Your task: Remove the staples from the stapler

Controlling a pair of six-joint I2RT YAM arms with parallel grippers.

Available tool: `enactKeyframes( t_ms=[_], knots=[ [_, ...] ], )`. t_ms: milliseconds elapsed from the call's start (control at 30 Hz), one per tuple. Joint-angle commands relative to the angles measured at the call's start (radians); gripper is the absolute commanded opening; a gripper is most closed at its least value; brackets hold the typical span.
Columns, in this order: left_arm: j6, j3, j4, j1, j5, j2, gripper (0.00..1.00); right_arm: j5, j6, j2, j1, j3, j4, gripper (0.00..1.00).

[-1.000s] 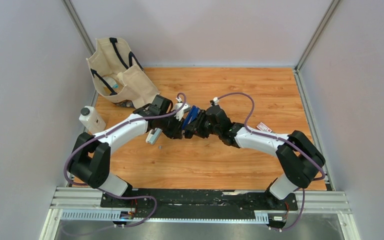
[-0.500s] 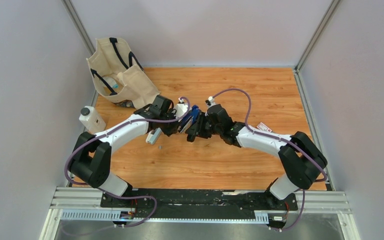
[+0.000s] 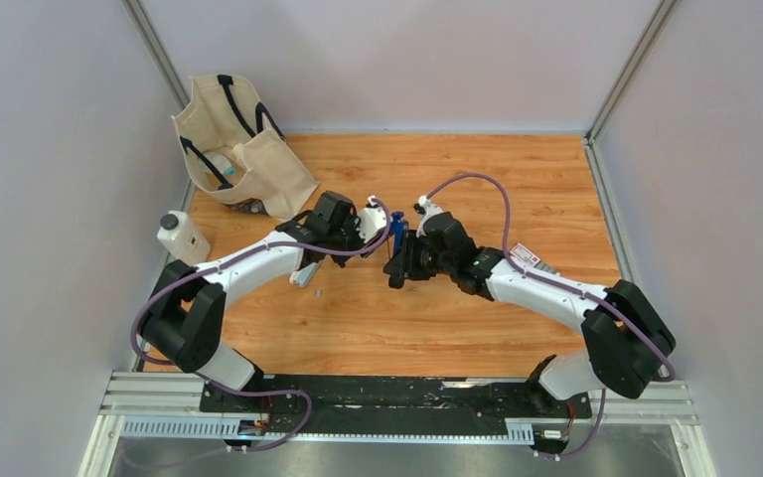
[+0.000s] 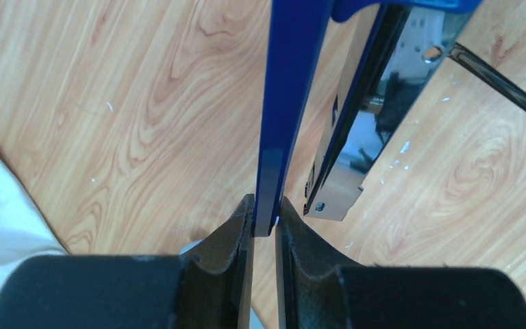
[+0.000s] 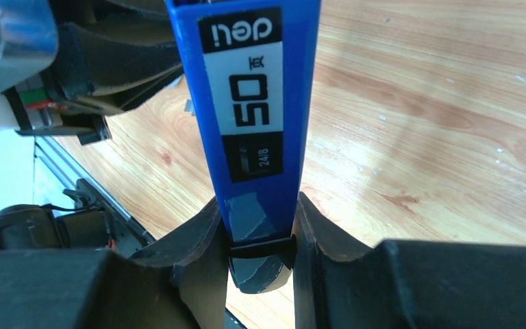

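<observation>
I have 2 end effectors meeting at the middle of the counter point(image 3: 517, 169). My left end effector point(image 4: 264, 219) is pinched narrow on the thin edge of the blue stapler point(image 4: 291, 103). My right end effector point(image 5: 260, 223) clamps its black-tipped end. The chrome magazine point(image 4: 356, 137) hangs swung apart from the blue arm. A small light grey object point(image 3: 305, 273) lies just beside my left arm.

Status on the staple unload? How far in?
Done: the blue stapler is hinged open, its chrome magazine exposed. In hand: the left gripper pinches a blue arm edge-on and the right gripper clamps the black end, holding it between them. Left: getting the staples out; none visibly removed yet.
</observation>
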Motion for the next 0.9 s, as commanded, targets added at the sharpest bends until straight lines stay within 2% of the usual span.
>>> enactKeyframes(
  t_ms=[0, 367, 667, 867],
  knots=[
    [0.057, 0.050, 0.107, -0.006, -0.122, 0.026, 0.00, 0.046, -0.084, -0.047, 0.006, -0.044, -0.039, 0.00],
    [0.128, -0.016, 0.204, -0.058, -0.285, 0.041, 0.00, 0.149, -0.151, -0.049, 0.118, -0.129, -0.003, 0.00],
    [0.092, 0.050, 0.193, -0.070, -0.402, 0.110, 0.00, 0.356, -0.151, -0.081, 0.246, -0.202, 0.007, 0.00],
    [0.109, 0.043, 0.215, -0.073, -0.416, 0.112, 0.00, 0.459, -0.142, -0.083, 0.346, -0.212, 0.001, 0.00]
  ],
)
